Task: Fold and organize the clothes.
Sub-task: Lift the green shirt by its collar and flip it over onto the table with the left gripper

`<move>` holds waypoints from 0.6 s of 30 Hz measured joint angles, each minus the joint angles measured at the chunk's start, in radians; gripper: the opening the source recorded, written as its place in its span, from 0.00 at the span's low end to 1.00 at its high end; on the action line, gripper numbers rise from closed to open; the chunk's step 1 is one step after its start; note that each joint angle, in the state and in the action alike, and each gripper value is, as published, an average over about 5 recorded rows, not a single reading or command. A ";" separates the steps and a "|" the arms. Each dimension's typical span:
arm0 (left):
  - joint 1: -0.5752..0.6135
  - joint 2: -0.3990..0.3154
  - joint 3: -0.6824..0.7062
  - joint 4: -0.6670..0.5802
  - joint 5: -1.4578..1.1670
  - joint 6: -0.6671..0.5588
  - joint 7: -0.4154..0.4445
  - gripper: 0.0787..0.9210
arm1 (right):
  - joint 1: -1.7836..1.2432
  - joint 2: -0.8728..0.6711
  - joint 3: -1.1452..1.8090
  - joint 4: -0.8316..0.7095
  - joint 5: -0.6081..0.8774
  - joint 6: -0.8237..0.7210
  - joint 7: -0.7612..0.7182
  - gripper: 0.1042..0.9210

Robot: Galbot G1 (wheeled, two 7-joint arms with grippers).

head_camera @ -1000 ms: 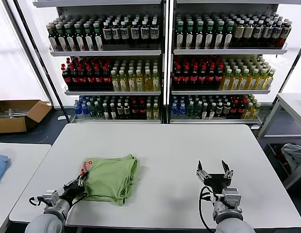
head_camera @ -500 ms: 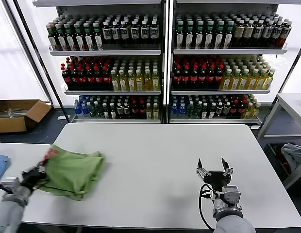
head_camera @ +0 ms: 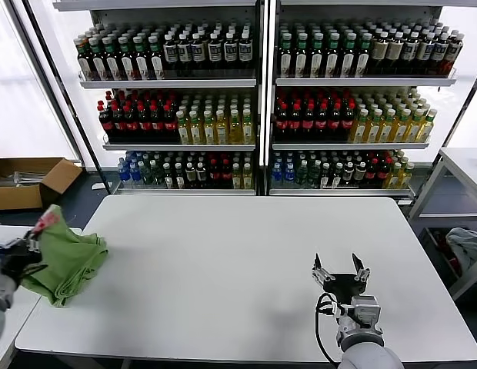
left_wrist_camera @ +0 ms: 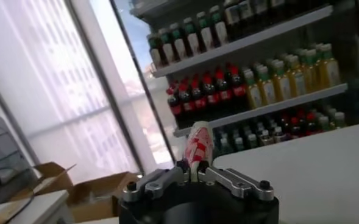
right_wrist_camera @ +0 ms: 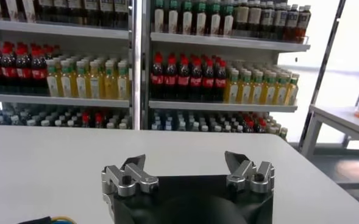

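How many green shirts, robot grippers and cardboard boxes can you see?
Folded light green fabric polo shirt: 1
Black robot grippers: 2, the left gripper and the right gripper
Open brown cardboard box: 1
Total: 4

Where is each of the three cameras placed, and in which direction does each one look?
Head view: on the head, looking down at the white table; both grippers show.
Left wrist view: behind the left gripper, shut on the green shirt, facing the shelves.
Right wrist view: behind the open right gripper, facing the shelves.
All share the bottle shelves.
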 measured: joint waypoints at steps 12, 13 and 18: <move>0.009 -0.277 0.468 -0.243 0.188 0.062 -0.109 0.05 | -0.059 0.039 0.010 0.000 -0.046 0.017 -0.006 0.88; 0.002 -0.300 0.501 -0.241 0.206 0.063 -0.114 0.05 | -0.062 0.043 0.009 0.001 -0.051 0.017 -0.006 0.88; -0.042 -0.385 0.621 -0.201 0.266 0.073 -0.139 0.05 | -0.068 0.058 0.002 0.004 -0.068 0.012 -0.008 0.88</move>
